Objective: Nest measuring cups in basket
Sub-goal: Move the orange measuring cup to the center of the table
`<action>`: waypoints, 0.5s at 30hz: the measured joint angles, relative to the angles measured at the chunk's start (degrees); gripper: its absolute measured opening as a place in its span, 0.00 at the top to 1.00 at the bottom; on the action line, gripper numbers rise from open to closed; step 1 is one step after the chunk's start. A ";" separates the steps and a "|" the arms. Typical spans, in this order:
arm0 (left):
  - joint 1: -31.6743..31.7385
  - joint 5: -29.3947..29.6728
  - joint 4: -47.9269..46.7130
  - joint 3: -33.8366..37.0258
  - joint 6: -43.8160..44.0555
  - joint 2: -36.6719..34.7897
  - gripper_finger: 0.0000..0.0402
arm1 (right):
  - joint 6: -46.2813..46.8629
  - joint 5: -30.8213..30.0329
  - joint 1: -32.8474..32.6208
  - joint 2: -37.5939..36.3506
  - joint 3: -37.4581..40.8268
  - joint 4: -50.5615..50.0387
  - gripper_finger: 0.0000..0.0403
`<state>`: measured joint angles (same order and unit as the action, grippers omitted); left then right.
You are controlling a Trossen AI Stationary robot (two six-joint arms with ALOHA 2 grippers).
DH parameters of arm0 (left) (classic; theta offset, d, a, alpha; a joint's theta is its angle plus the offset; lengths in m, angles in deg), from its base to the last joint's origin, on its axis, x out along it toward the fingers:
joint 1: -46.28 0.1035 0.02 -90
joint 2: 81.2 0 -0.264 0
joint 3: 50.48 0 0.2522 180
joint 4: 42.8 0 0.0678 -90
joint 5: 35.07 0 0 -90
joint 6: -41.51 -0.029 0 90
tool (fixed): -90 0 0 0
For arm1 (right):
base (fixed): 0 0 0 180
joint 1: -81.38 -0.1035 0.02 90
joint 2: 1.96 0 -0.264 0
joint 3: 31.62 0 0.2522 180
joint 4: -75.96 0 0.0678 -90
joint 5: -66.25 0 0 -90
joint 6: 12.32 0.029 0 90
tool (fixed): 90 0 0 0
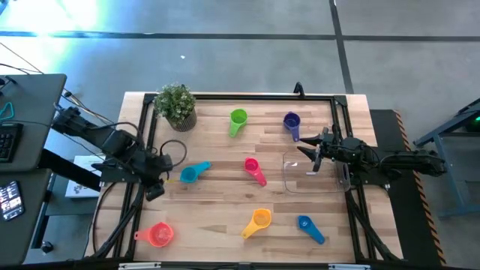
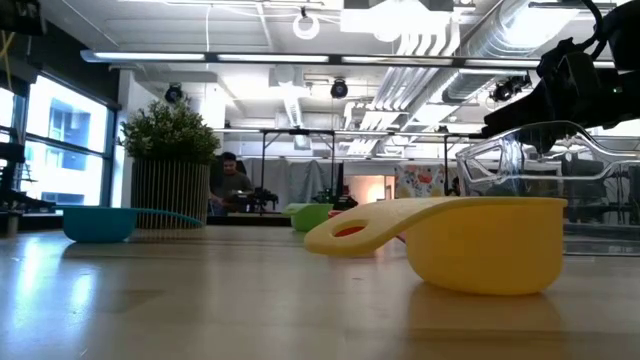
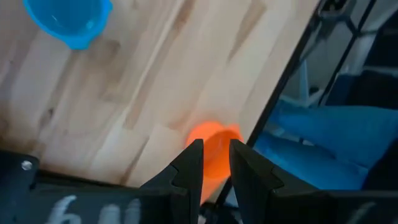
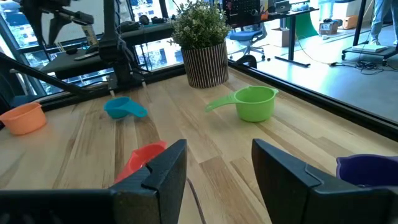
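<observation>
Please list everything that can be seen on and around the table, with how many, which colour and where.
measuring cups: seven, all lying apart on the table: green and purple at the far side, teal and magenta in the middle, salmon-pink, orange and blue at the near side
basket: one, clear, right part of the table, no cup in it
potted plant: one, green in a ribbed pot, far left corner
table: one, light wood with a black frame
person: one, far off in the room behind
left gripper: dark, at the left edge beside the teal cup, empty
right gripper: dark, open, over the basket's far edge, empty
</observation>
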<state>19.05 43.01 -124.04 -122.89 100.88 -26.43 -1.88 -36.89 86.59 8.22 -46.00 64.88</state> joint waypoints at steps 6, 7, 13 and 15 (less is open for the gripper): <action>-8.03 0.67 -1.38 0.05 3.23 1.02 0.83 | 0.00 0.00 0.02 0.00 0.01 0.00 0.57; -9.33 0.66 -1.52 0.07 3.69 1.41 0.83 | 0.00 0.00 0.00 0.00 0.00 0.01 0.57; -15.57 2.49 -1.55 0.07 8.05 5.29 0.83 | 0.00 0.00 0.02 0.00 0.00 0.02 0.57; -17.09 2.84 -1.51 0.07 10.53 6.95 0.83 | 0.00 0.00 0.01 -0.02 0.01 0.02 0.57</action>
<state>1.97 45.85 -125.55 -122.83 111.41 -19.48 -1.88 -36.89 86.60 8.20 -45.99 64.90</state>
